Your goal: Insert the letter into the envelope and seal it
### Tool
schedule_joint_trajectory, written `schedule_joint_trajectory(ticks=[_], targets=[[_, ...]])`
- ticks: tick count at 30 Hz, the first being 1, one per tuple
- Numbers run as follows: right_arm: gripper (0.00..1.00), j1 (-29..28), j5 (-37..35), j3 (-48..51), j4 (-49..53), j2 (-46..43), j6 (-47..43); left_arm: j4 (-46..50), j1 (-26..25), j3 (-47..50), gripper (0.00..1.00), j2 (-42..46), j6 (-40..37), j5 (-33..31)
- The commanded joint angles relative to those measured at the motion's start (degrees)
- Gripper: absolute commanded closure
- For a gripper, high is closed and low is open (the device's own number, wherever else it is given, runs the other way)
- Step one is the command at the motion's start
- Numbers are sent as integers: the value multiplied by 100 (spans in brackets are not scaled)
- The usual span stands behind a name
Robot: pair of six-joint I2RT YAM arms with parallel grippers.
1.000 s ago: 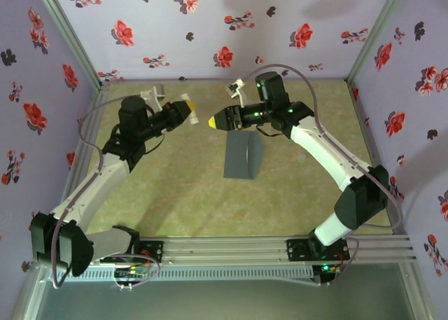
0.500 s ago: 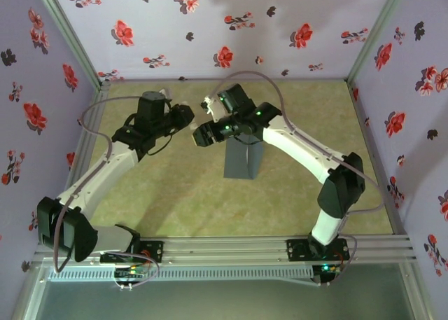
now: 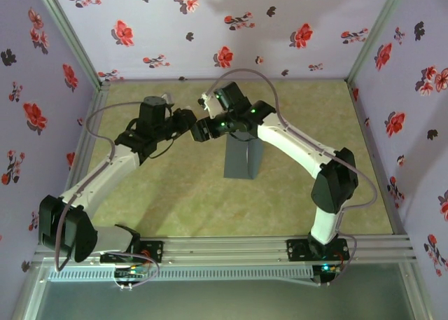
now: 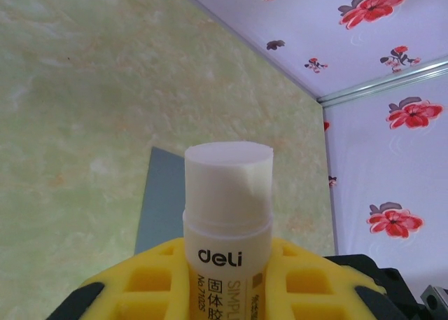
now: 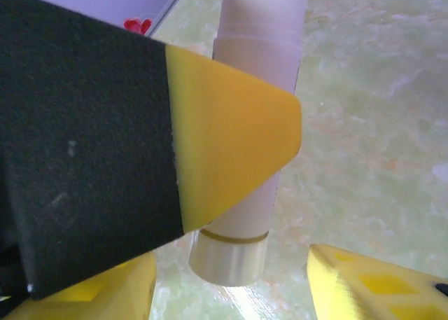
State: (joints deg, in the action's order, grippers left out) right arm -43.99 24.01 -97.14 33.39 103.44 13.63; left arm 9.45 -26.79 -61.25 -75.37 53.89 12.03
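My left gripper point(image 3: 186, 119) is shut on a white glue stick point(image 4: 227, 194) marked "deli", its white cap still on. My right gripper point(image 3: 198, 131) meets the left one above the mat, and its jaws stand open on either side of the stick's twist base point(image 5: 227, 257) without touching it. The left gripper's black-and-yellow finger point(image 5: 231, 131) covers much of the stick in the right wrist view. The slate-grey envelope point(image 3: 243, 159) lies flat on the mat under the right forearm, and the envelope point(image 4: 159, 201) also shows behind the cap. The letter is out of view.
Floral purple walls point(image 3: 210, 26) close in the green mat point(image 3: 175, 194) on three sides, with metal corner posts point(image 3: 367, 36). An aluminium rail point(image 3: 224, 250) carrying both arm bases runs along the near edge.
Both arms moved down and their grippers came together. The right gripper moved left onto the glue stick's base end and narrowed a little. The left stayed shut on the stick.
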Motion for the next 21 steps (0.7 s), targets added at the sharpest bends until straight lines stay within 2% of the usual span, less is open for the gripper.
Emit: schedule_joint_trajectory(ticks=[1, 14, 18, 21], targets=[[43, -24, 41, -128, -200, 84, 52, -383, -20, 65, 100, 137, 169, 218], [74, 46, 24, 44, -353, -38, 18, -576, -20, 172, 100, 159, 269, 508], [79, 96, 127, 118, -414, -132, 39, -808, -21, 340, 100, 215, 246, 766], [80, 215, 469, 299, -683, -299, 192, -1317, -11, 582, 100, 311, 224, 1249]])
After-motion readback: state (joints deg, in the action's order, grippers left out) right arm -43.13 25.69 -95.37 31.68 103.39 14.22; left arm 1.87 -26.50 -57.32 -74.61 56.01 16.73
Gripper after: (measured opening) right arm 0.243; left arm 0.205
